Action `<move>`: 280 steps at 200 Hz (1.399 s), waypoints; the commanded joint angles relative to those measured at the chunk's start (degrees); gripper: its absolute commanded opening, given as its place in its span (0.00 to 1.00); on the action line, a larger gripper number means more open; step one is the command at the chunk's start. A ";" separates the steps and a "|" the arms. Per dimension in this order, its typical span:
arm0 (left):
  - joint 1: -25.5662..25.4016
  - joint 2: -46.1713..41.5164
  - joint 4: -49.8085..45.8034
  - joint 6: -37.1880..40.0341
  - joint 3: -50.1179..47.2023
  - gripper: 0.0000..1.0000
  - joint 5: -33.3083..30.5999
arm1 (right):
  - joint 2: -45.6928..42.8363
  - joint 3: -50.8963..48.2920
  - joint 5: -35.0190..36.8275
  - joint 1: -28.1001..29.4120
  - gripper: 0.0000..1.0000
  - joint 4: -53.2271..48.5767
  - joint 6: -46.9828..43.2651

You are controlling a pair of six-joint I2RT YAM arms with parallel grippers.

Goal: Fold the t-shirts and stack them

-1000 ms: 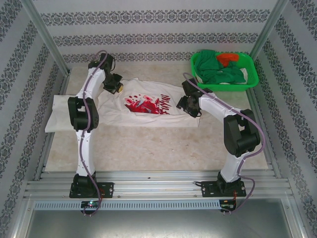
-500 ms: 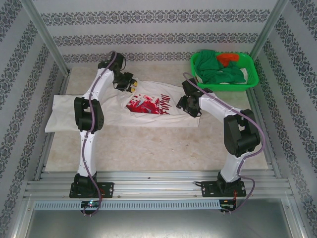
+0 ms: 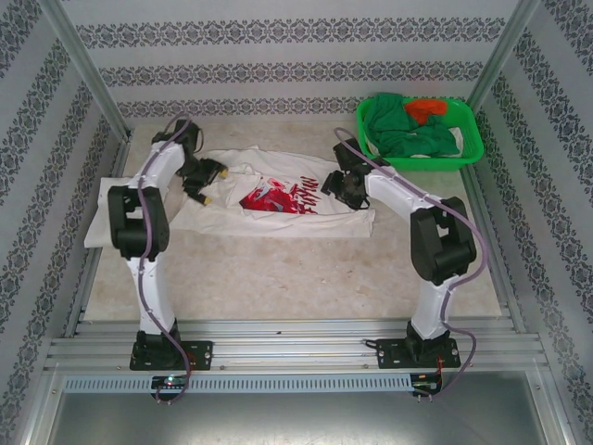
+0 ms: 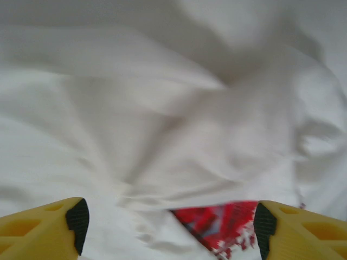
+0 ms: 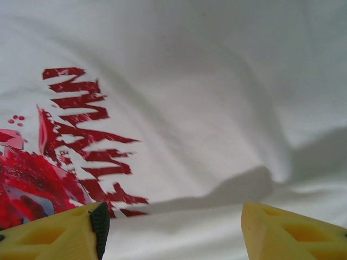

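printed t-shirt (image 3: 278, 206) runs left to right, left gripper (image 3: 213, 184) over its left half, right gripper (image 3: 335, 184) over its right, both gaping wide and empty.

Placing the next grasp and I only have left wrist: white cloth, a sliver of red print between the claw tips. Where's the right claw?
Observer: From the top camera, the right claw is over the printed t-shirt, at the right end of its red lettering.
Operator: Holding anything?
Observer: No. In its own wrist view its fingers stand wide apart above the cloth, with nothing pinched.
Operator: Basket?
Observer: The green basket sits at the far right corner of the table, with green cloth and something orange inside.
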 commanded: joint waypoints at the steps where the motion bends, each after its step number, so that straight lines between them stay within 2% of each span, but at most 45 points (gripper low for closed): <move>1: 2.54 -6.02 6.04 2.42 -11.21 0.78 -3.45 | 3.96 2.69 -1.86 0.54 0.65 -0.67 -1.99; 25: 5.49 -10.52 9.25 3.60 -21.46 0.76 -5.01 | 6.23 1.71 -2.86 0.44 0.64 -0.70 -0.61; 51: 7.55 -12.58 9.47 5.86 -27.45 0.76 -6.07 | 5.79 -1.88 -3.27 0.87 0.64 -0.92 -0.21; 99: 8.67 -17.34 7.93 7.30 -37.55 0.75 -6.92 | 0.37 -10.17 -2.79 2.11 0.64 -4.07 -2.18; 140: 8.76 -24.75 4.76 6.92 -46.10 0.74 -6.52 | -4.26 -15.93 -2.82 2.72 0.65 -5.45 -2.58; 156: 8.70 -28.17 3.96 9.42 -44.26 0.73 -9.08 | -4.80 -15.71 -2.61 2.83 0.65 -5.46 -3.16; 177: 8.52 -27.34 4.86 12.18 -37.95 0.72 -6.77 | -3.30 -12.50 -2.60 2.90 0.65 -6.16 -3.84; 201: 7.50 -21.60 8.30 12.03 -30.32 0.66 -2.07 | -0.52 -8.16 -3.31 3.28 0.65 -6.60 -4.50; 217: 7.02 -16.14 10.96 9.88 -25.63 0.53 1.54 | 1.16 -5.68 -3.66 3.59 0.65 -6.77 -4.76; 237: 6.67 -9.24 12.40 7.69 -20.17 0.44 3.58 | 2.56 -3.78 -3.84 3.79 0.65 -6.64 -4.67; 259: 6.70 -3.76 12.21 6.93 -16.77 0.41 2.62 | 3.50 -2.56 -3.69 3.79 0.65 -6.56 -4.69; 280: 6.98 -2.40 11.07 7.20 -17.43 0.39 1.61 | 3.61 -3.03 -2.98 3.71 0.65 -6.63 -4.65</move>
